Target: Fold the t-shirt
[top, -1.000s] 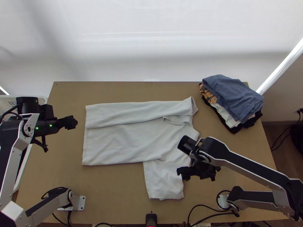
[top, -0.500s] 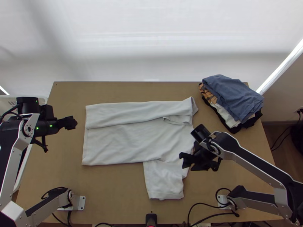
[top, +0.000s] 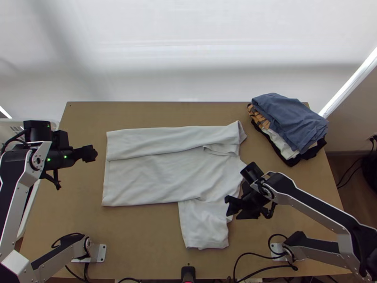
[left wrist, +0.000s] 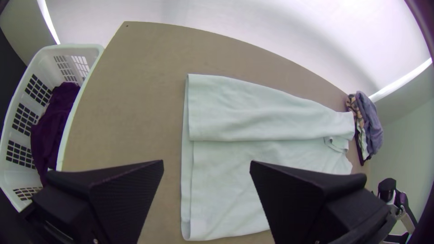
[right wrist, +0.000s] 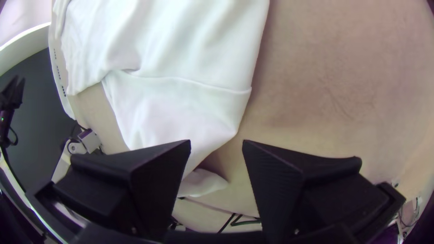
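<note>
- L gripper (left wrist: pixel 207 163): spread, empty, over tbl (top: pixel 80 188) L side.
- T-shirt (top: pixel 160 177): mid-tbl; prob. light, soft, floppy, wrinkles if dragged; best grip near sleeve (top: pixel 205 231) by hem, all layers.
- Looks plain, pale grey-white; far side folded in, sleeve sticking out, few creases.
- R gripper (right wrist: pixel 217 143): spread, empty, by sleeve's R edge.

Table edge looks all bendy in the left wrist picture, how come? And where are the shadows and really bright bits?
Left wrist view: the fisheye lens bends the far edge of the table; top view: that edge looks straight, and a soft grey shadow crosses the white backdrop; right wrist view: the t-shirt looks bright white.
</note>
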`<action>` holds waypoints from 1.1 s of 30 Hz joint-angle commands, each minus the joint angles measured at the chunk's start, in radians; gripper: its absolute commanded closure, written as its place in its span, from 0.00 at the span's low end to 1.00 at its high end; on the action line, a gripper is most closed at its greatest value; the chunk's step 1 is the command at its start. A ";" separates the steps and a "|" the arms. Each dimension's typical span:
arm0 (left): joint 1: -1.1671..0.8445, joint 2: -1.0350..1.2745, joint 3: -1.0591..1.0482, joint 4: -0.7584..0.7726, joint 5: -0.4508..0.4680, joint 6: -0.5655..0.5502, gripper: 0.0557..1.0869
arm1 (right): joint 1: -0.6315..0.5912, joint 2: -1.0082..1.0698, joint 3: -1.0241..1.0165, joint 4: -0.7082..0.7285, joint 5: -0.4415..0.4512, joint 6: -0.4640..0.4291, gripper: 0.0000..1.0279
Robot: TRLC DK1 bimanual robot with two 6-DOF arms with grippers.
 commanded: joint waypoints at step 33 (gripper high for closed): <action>-0.130 0.173 -0.092 -0.524 -0.149 0.217 0.09 | 0.025 0.109 -0.021 0.120 -0.009 -0.061 0.97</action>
